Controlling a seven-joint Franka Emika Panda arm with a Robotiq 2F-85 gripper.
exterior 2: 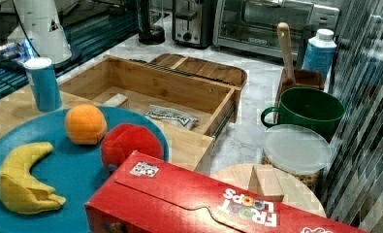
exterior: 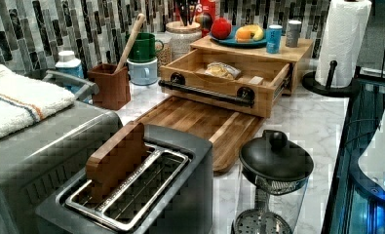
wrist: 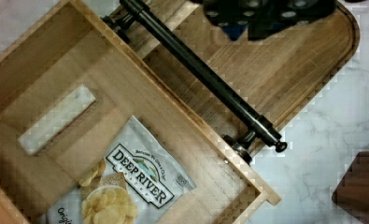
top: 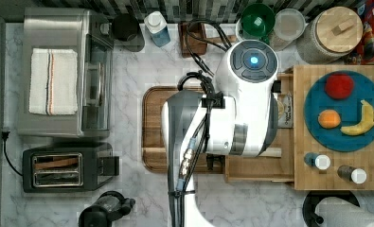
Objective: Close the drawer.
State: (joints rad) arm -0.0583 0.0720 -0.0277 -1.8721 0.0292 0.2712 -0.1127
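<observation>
Clearly, we have before us the shallow light bamboo-wood drawer point(exterior: 219, 80), pulled well out of the light wooden block cabinet point(exterior: 297, 51) that carries the round blue plate of toy fruit point(top: 344, 111). Its front hangs over the darker brown rounded-corner wooden tray point(exterior: 200, 124) lying on the white marble surface point(exterior: 312, 122). Inside we see a bag of Deep River chips point(wrist: 126, 182) and a small pale rectangular block point(wrist: 56, 119).

We judge the drawer stiff and fairly light, its load adding little, so it should slide on its runners under a steady push. It is not fragile, though a push off to one side may make it rack and bind. The long black metal bar handle point(wrist: 205, 77) on two posts runs across the front; we would press on the flat wooden front panel near its middle, or on the middle of the bar, so no grasp is needed. The smooth round bar may let a fingertip slip over it, so the panel seems the safer contact.

In the top view the white Franka arm point(top: 241, 109) reaches over the tray and the drawer, wrist pointing down. In the wrist view the dark tool point(wrist: 266, 16) hovers above the tray just outside the handle, touching nothing; we cannot tell whether its fingers are apart or together.
</observation>
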